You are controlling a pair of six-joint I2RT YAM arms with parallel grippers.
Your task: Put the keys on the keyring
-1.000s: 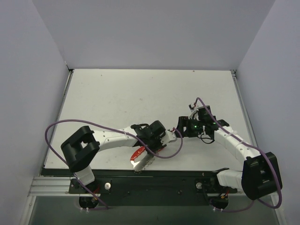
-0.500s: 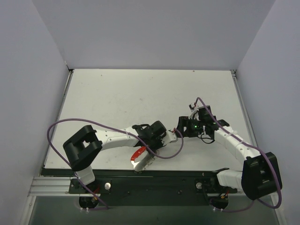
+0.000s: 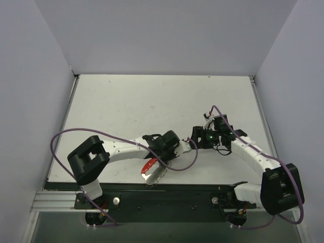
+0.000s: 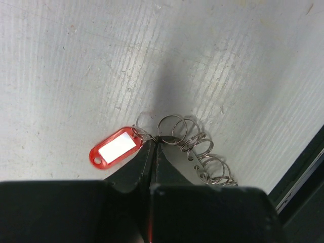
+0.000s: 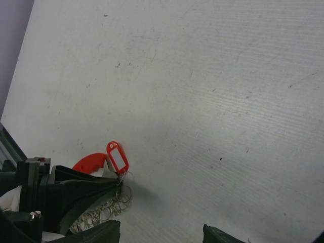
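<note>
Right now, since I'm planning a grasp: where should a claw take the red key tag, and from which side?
Probably across its narrow width, from straight above: the red key tag lies flat, label up, so only its long edges offer faces to pinch. The left claw is shut at its ring end, beside the silver rings.

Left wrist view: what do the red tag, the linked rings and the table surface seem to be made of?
Red tag: probably plastic, since it is glossy and evenly red; its white insert looks like paper.
Rings: thin metal wire, silver and shiny, with bright glints.
Table: unclear, perhaps painted board; it is matt and whitish, with fine scratches and specks.
</note>
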